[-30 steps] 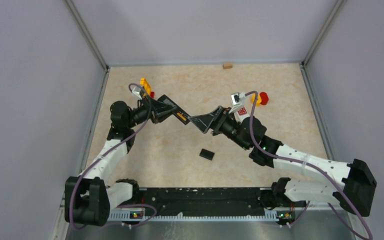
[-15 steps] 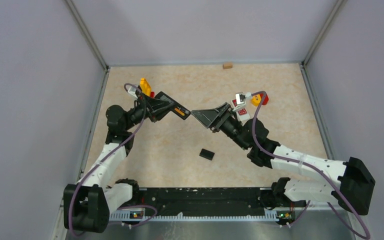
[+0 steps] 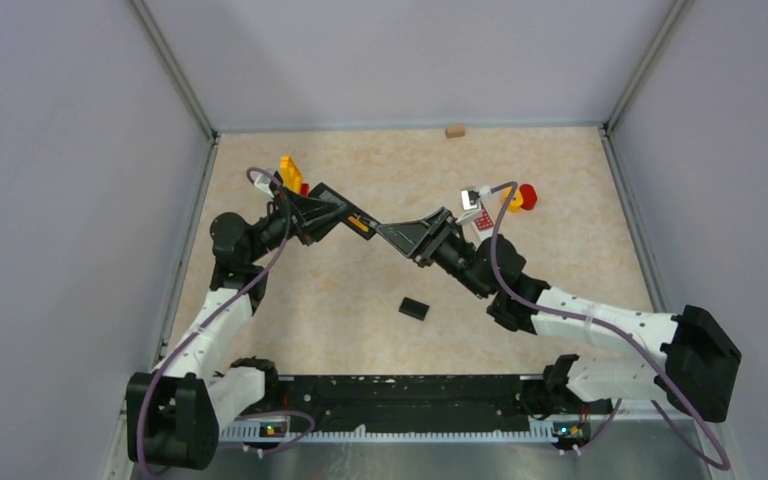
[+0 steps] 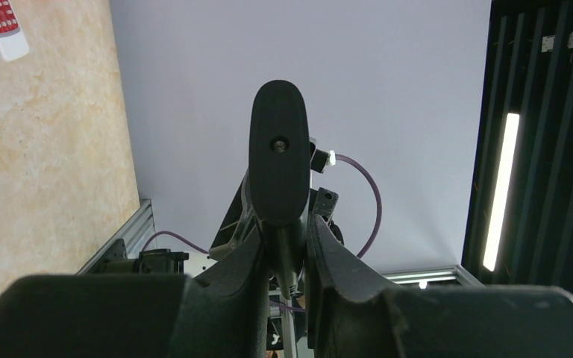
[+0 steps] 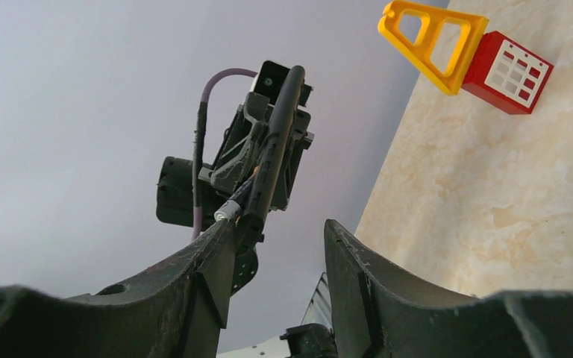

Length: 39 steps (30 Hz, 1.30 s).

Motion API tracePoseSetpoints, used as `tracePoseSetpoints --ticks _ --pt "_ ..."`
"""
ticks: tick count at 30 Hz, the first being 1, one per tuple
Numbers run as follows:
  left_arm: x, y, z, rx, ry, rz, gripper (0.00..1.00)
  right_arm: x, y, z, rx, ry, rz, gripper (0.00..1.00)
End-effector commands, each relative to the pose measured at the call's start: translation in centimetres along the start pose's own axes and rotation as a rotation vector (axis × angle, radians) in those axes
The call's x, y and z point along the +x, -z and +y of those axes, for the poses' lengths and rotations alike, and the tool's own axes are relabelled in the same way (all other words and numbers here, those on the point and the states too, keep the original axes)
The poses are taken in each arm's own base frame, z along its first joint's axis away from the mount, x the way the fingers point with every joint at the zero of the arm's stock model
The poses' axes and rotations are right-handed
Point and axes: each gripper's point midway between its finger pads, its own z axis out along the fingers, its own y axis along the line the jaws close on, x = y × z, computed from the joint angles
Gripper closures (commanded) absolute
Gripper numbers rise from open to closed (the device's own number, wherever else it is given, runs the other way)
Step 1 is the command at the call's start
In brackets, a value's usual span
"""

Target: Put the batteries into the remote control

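Note:
My left gripper (image 3: 342,214) is shut on a black remote (image 3: 355,220) and holds it above the table. An orange battery (image 3: 361,226) shows in its open back. In the left wrist view the remote (image 4: 278,160) stands end-on between the closed fingers (image 4: 287,227). My right gripper (image 3: 386,233) is open and empty, its tips just right of the remote's end. In the right wrist view the remote (image 5: 276,145) hangs beyond the open gripper (image 5: 280,227), with a battery's metal end (image 5: 227,211) by the left finger. Other batteries are hidden.
A small black cover (image 3: 414,309) lies on the table below the grippers. A white remote with red buttons (image 3: 480,218) lies behind the right wrist. Yellow and red toys sit at the left (image 3: 290,171) and right (image 3: 522,196). A wooden block (image 3: 454,131) lies by the back wall.
My left gripper has pulled the remote slightly up and left. My right gripper drew back a little, then came close to the remote's end again, still open.

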Motion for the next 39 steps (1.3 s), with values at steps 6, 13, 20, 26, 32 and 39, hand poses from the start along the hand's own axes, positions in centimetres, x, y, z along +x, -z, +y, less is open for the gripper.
tracePoseSetpoints --ticks 6,13,20,26,32,39 --pt "1.3 0.4 -2.0 0.049 -0.124 0.024 1.00 -0.8 -1.0 2.3 -0.050 -0.015 -0.009 0.53" --pt "1.1 0.4 -2.1 0.039 -0.143 0.013 1.00 -1.0 -0.5 2.0 -0.050 -0.008 -0.023 0.45" --pt "0.9 0.2 -1.8 0.031 -0.140 0.008 1.00 -1.3 0.2 2.8 -0.111 -0.003 -0.039 0.41" --pt "0.9 0.3 -1.8 0.030 -0.142 0.006 1.00 -1.3 -0.2 2.9 -0.104 0.003 -0.036 0.41" --pt "1.0 0.3 -1.8 0.030 -0.142 0.009 1.00 -0.8 -0.7 2.5 -0.081 0.003 -0.016 0.45" --pt "1.1 0.3 -1.9 0.033 -0.148 0.013 1.00 -0.9 -1.1 2.5 -0.078 0.003 -0.015 0.48"
